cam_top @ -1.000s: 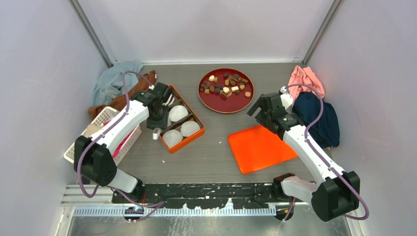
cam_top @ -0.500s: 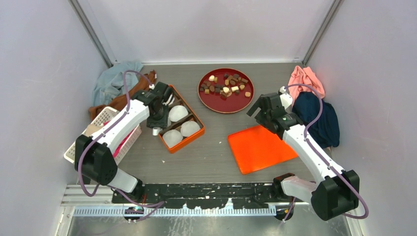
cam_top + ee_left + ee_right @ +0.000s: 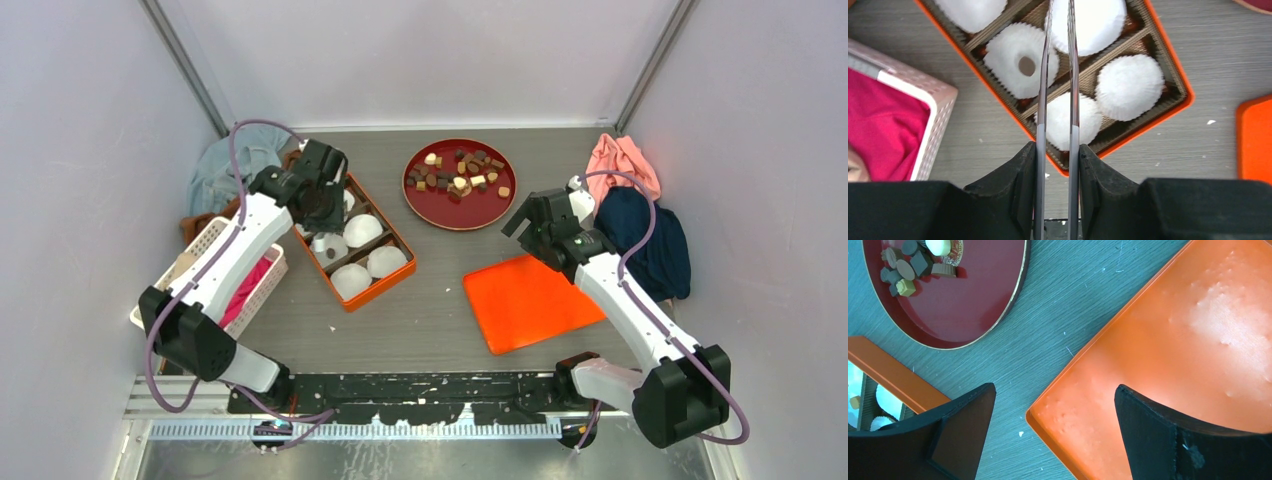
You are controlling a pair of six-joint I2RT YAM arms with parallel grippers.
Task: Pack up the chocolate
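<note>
The chocolate (image 3: 460,175) is several small brown and cream pieces on a red plate (image 3: 470,222) at the back; it also shows in the right wrist view (image 3: 910,265). An orange box (image 3: 380,288) holds white paper cups; one cup (image 3: 1020,60) has a dark piece (image 3: 1026,65) in it. My left gripper (image 3: 322,205) is shut on metal tweezers (image 3: 1043,100) and hovers over the box's far end; the tweezer tips are out of view. My right gripper (image 3: 522,222) is open and empty over the corner of the orange lid (image 3: 1173,355).
A white basket (image 3: 205,245) with pink cloth stands left of the box. Cloths lie at the back left (image 3: 230,165). A pink cloth (image 3: 622,160) and a dark blue cloth (image 3: 650,240) lie at the right.
My left gripper has moved up from over the box's left edge to over the box's far end. The cup with the dark piece now lies in the box. The right arm has not moved.
</note>
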